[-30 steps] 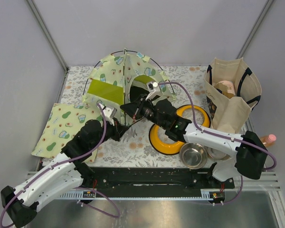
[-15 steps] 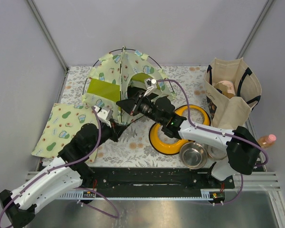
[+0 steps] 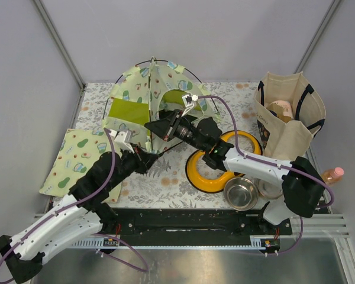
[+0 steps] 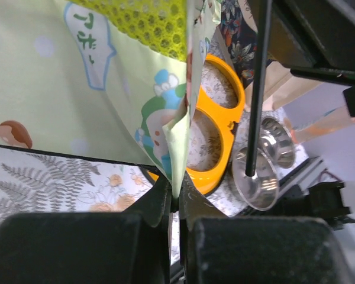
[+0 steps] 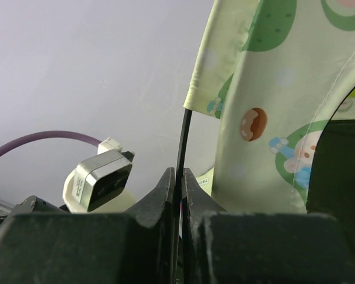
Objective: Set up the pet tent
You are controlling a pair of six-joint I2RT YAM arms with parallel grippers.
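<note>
Tightly, left gripper (image 4: 176,198) pinches pet tent (image 4: 77,94) fabric; right gripper (image 5: 178,177) clamps thin black pole (image 5: 184,133).

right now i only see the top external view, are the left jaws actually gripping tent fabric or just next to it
Observer: Gripping. In the left wrist view the left jaws are shut on a folded edge of the pet tent fabric.
Operator: and the right jaws, fabric too
Observer: No. The right wrist view shows them shut on the thin black pole, just below where it leaves the fabric.
Operator: pole centred or slipping off
Observer: Centred; it runs straight down between the jaws.
</note>
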